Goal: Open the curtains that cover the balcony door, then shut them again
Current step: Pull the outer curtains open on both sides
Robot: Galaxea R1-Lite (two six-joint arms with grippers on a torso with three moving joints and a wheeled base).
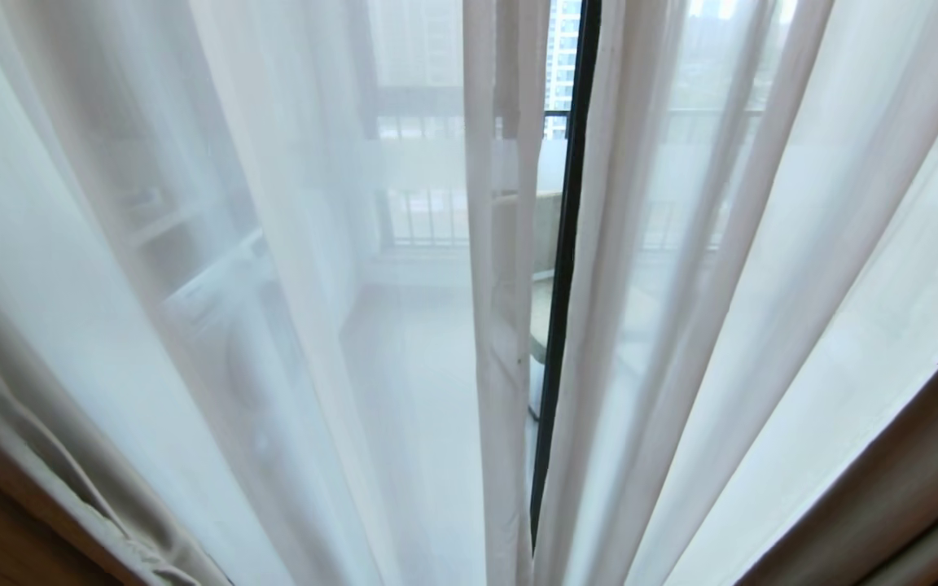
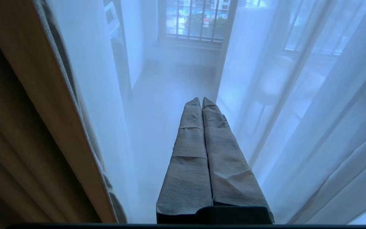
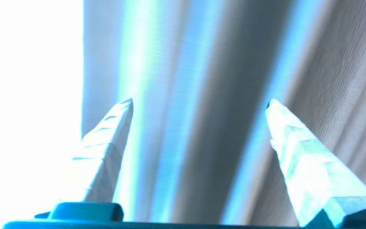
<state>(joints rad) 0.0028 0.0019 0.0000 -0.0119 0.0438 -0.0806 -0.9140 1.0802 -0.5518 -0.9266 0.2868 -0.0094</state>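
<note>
Left gripper closed, right gripper spread — sheers veiling balcony door.

Sheers before balcony door; drapes apparently flanking.
</note>
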